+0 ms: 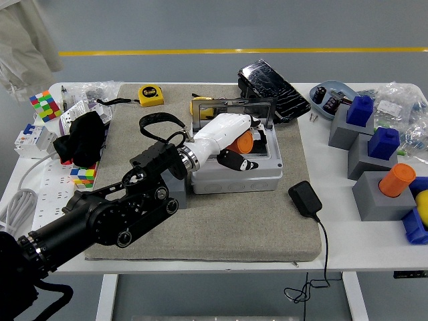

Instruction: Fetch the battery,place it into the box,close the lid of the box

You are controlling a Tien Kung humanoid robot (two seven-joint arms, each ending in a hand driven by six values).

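A grey box [267,179] stands on the felt mat, its clear lid [262,108] raised upright at the back. My left hand [235,152] reaches into the box from the left. Its white palm lies over an orange battery [243,142], and the black-tipped fingers [234,161] curl beneath it. Only the right end of the battery shows, inside the box opening. The right arm is out of view.
A black charger [305,199] with its cable lies right of the box. Grey stands at the right hold blue blocks [362,109] and another orange cylinder [396,179]. A yellow tape measure [150,94] and a black case [273,82] lie behind. A person's pale sleeve [27,37] hangs at the top left.
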